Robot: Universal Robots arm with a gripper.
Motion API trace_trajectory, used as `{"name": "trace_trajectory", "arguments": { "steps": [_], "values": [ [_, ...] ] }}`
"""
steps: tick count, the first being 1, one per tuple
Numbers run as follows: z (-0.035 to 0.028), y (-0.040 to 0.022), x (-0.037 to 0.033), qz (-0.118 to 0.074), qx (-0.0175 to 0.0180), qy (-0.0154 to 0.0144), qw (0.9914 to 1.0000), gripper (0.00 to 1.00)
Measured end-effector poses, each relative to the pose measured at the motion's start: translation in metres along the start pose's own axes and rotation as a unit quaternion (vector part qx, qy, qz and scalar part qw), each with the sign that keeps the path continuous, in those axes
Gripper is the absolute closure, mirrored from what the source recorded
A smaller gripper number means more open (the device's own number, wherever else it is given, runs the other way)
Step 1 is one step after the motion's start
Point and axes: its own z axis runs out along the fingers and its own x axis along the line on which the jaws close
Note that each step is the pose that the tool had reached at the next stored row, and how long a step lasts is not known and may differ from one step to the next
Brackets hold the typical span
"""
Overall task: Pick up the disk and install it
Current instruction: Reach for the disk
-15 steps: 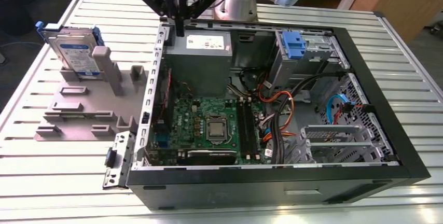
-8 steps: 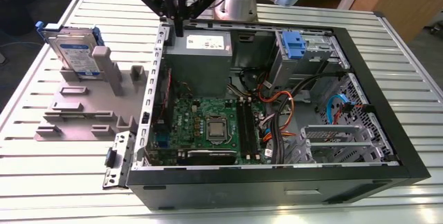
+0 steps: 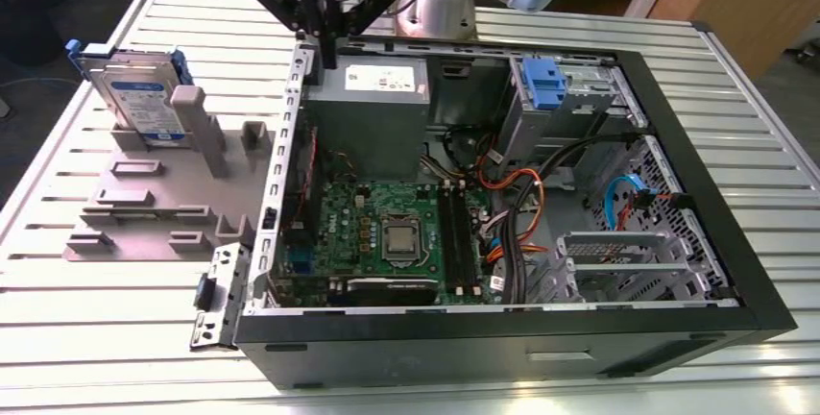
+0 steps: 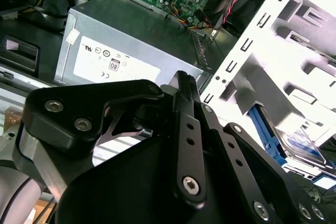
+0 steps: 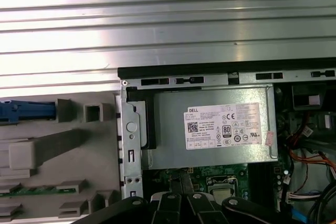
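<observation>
Our arm [image 3: 436, 7] hangs with its wrist bent down; our gripper [image 3: 329, 56] points downward, jaws pressed together and holding nothing.

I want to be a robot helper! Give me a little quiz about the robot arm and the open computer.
1. True or false: the disk is already inside the computer case.
2. Which thing is the end effector nearest to? A the power supply, B the disk, C the motherboard.
3. Fill in the blank: the plastic rails on the disk's sides are ____.
Key: 1 false, it stands upright outside the case, on the exterior view's left. 2 A. 3 blue.
</observation>
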Motion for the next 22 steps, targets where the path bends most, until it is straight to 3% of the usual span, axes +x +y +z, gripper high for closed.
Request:
{"name": "trace_trajectory", "arguments": {
  "steps": [22],
  "values": [
    [0.0034,-0.0007,0.0078,0.000,0.0001,0.0004,1.00000,0.89]
  ]
}}
